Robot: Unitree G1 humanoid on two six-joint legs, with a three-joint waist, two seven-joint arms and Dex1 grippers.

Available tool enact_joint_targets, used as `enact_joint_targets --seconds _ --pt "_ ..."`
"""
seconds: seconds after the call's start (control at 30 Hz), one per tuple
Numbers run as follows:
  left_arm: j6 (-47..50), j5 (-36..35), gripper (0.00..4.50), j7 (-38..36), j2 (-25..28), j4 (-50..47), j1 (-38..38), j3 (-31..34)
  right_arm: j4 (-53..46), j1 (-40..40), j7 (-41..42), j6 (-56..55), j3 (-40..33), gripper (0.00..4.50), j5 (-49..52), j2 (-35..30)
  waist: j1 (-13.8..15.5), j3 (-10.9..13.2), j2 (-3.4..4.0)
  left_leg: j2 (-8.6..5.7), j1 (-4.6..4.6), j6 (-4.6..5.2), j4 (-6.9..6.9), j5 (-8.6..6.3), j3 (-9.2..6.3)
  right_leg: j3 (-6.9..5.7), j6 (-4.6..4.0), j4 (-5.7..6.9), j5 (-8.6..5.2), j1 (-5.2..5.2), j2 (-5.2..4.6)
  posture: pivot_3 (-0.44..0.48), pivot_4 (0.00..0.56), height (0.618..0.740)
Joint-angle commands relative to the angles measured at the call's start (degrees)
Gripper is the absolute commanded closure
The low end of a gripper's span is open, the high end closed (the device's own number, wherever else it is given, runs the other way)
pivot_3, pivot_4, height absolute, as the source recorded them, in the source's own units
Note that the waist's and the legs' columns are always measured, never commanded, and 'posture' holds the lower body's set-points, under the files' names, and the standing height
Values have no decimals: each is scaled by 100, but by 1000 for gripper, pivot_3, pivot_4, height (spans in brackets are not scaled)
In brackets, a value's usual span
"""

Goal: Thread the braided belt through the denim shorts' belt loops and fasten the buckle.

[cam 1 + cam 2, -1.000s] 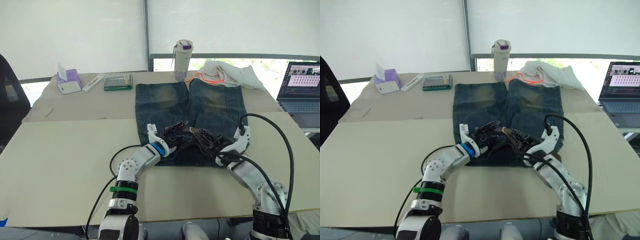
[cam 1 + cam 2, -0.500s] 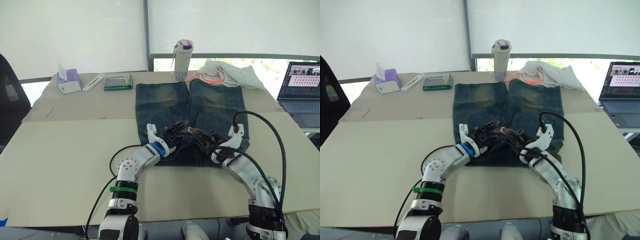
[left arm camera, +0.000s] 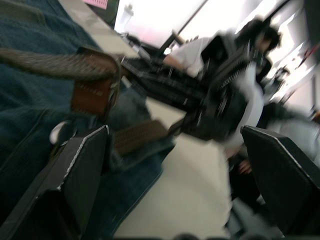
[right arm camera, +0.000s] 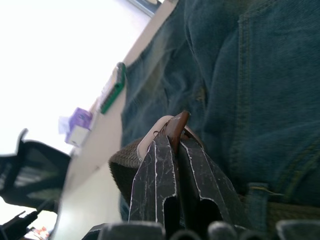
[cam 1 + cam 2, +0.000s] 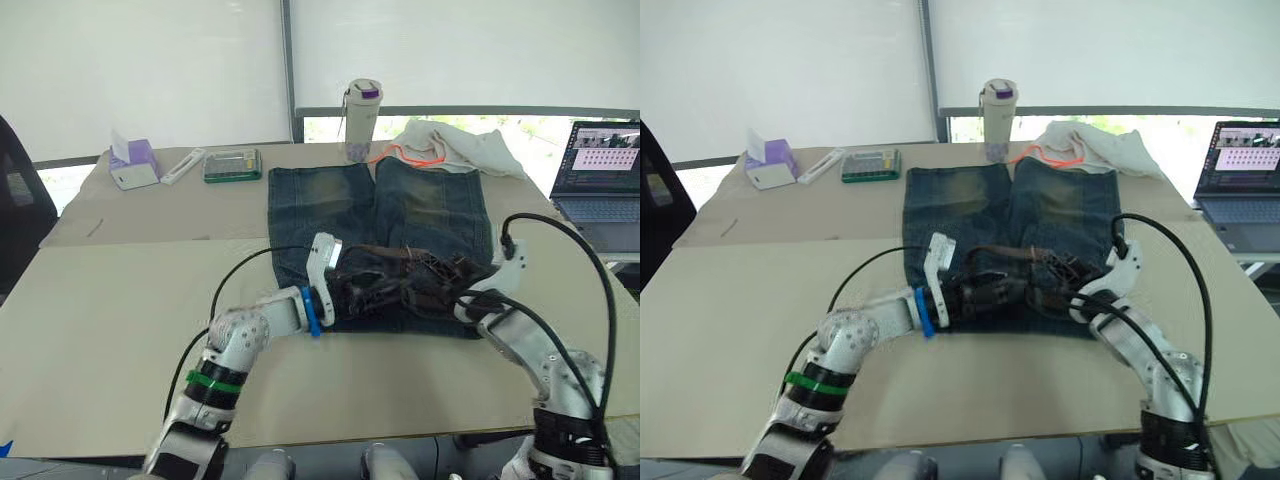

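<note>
- Beige table [image 5: 120,300] under bright window blinds carries the denim shorts [image 5: 400,205], legs toward twelve o'clock.
- Right gripper [image 4: 172,145] is pinched on the braided belt [image 5: 1015,258] end, against the silver buckle [image 4: 150,137], as the right wrist view shows.
- Left gripper [image 3: 175,150] is spread wide, empty, beside the belt over the waistband.
- Belt's long axis runs nine to three along the waistband.

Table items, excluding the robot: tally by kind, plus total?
Clothing: 2, the shorts and belt
Cloth: 1, white cloth
Drinkware: 1, bottle
Boxes: 2, tissue box, green case
White bar: 1
Total: 7
</note>
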Motion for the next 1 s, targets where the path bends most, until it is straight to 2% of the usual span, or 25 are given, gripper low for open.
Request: enact_joint_targets --seconds 0.03,0.23,0.43,0.7,0.9,1.0 --pt "-1082 994 0 -550 210 -324 180 -222 -252 110 365 240 -161 4479 123 -414 7 1 0 0 0 0 0 0 0 1 0 0 0 0 -1 0 150 740" --pt "-2363 2216 0 -1132 591 -247 860 -552 -82 264 981 536 -277 4479 24 -1181 27 2 -2 0 -13 6 2 -3 3 1 3 -10 -2 1 -6 0 150 740" --pt "-2616 2494 0 -979 366 59 942 -203 193 147 1592 648 -662 4479 -291 -2034 78 4 -3 1 -25 11 14 -5 0 -4 43 -9 -24 0 -7 0 150 740" --pt "-2879 2866 0 -1119 344 391 974 -53 218 -302 2433 1074 -1107 4479 -64 -3121 83 5 -4 2 -44 15 12 -7 2 -3 44 -5 -25 0 -5 0 150 740" --pt "-2885 2912 0 -1219 291 300 1024 -66 162 -1018 2549 1223 -1200 4479 731 -3503 88 6 -6 2 -50 15 14 -7 1 -4 43 -5 -24 -1 -6 0 150 740" --pt "-2935 2995 0 -1229 225 56 1113 -190 95 -1426 2100 1015 -996 4479 1327 -3379 92 6 -5 2 -54 15 14 -7 0 -5 41 -6 -22 -1 -7 0 150 740"
